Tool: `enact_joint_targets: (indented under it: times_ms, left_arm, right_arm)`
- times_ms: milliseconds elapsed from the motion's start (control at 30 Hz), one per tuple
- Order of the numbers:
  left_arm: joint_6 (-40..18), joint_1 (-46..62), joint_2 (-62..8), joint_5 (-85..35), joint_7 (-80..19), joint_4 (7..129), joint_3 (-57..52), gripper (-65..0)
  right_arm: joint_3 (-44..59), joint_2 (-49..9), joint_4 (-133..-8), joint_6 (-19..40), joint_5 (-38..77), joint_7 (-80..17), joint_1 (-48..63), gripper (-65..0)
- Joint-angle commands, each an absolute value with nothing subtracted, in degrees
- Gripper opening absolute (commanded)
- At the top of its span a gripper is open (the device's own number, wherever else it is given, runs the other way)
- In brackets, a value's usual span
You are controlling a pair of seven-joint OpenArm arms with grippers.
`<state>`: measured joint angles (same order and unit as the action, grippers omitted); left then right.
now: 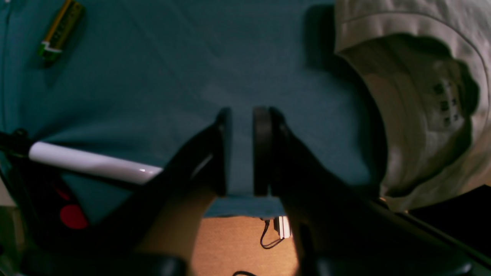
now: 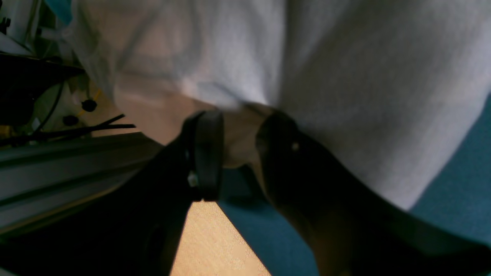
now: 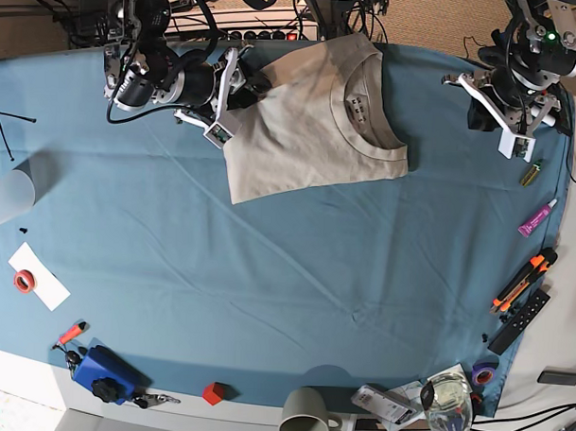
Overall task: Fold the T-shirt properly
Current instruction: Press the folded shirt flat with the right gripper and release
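The beige T-shirt (image 3: 310, 126) lies folded at the far middle of the blue-teal cloth (image 3: 267, 272), collar toward the right. My right gripper (image 3: 253, 85) is at the shirt's far left edge. In the right wrist view its fingers (image 2: 205, 153) are part open at the shirt's edge, with nothing pinched between them. My left gripper (image 3: 481, 113) hovers to the right of the shirt, apart from it. In the left wrist view the left gripper (image 1: 241, 115) has its jaws a narrow gap apart, with only teal cloth showing between them. The ribbed collar and neck label (image 1: 441, 103) lie to its right.
A green-yellow battery (image 1: 59, 30) lies on the cloth near the left arm. A pink pen (image 3: 537, 218), an orange cutter (image 3: 519, 280) and a black remote (image 3: 521, 320) line the right edge. A translucent cup (image 3: 10, 194) stands at the left, a mug (image 3: 305, 417) at the front edge.
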<state>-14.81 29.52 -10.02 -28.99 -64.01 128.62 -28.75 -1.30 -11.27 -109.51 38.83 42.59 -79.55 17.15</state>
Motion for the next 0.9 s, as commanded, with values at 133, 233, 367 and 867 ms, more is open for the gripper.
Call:
enact_joint_targets:
  times_ms: [133,233,367,867]
  left_arm:
    - [-14.83,29.54,-10.46,-29.21,-63.61,129.64,-29.06,-56.0]
    - [-14.85,29.52,-10.48,-29.21,-63.33,129.64,-29.06,-56.0]
    - [-15.16,29.52,-10.48,-29.17,-61.45,129.62,-29.06,-56.0]
    - [-16.01,29.54,-10.48,-26.59,-59.13,129.27,-29.08,-56.0]
  right_arm:
    - [-1.02,-11.70,-113.89,40.00,59.13,-80.00,14.72,-43.4]
    - [-1.02,-10.90,-116.01,40.00,60.18,-80.00,12.88,-43.4]
    - [-1.08,-8.97,-112.03,40.00,52.49,-74.04,9.54,-43.4]
    - [-1.02,-9.56,-98.50,40.00,58.08,-80.00,5.58,-43.4]
